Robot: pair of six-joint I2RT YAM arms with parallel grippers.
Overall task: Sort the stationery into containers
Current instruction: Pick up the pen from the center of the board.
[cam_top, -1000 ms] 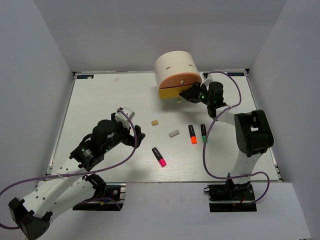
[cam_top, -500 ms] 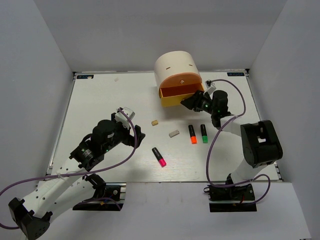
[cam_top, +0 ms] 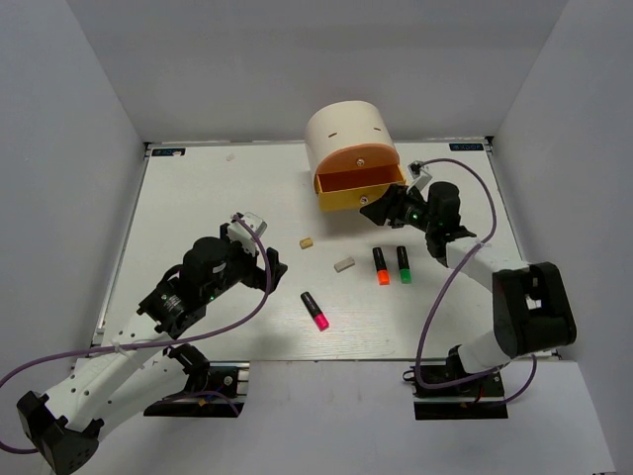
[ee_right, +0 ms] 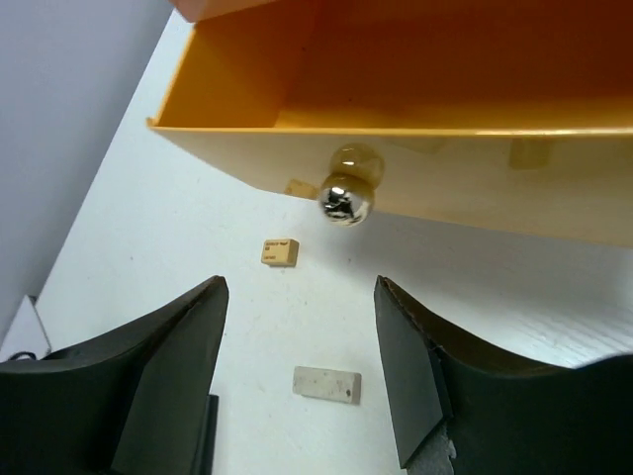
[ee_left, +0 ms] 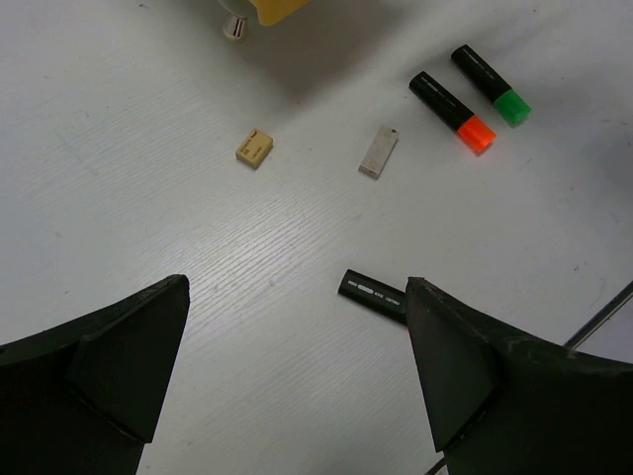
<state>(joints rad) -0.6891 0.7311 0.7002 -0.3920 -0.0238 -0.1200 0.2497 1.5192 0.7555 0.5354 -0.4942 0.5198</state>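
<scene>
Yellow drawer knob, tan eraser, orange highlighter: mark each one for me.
yellow drawer knob [ee_right: 346, 201], right wrist view, on the shiny ball end.
tan eraser [ee_left: 254, 149], left wrist view, centre of its top face.
orange highlighter [ee_left: 450, 110], left wrist view, mid-body on the black barrel.

The organiser [cam_top: 346, 134] stood at the table's [cam_top: 218, 208] twelve o'clock; an eraser [cam_top: 308, 241] lay at its seven, paired highlighters [cam_top: 381, 264] at five, a lone highlighter [cam_top: 315, 310] at six.

White table [cam_top: 198, 198] with organiser [cam_top: 346, 134], three highlighters [cam_top: 315, 311], tan eraser [cam_top: 308, 241], grey eraser [cam_top: 344, 264]
</scene>
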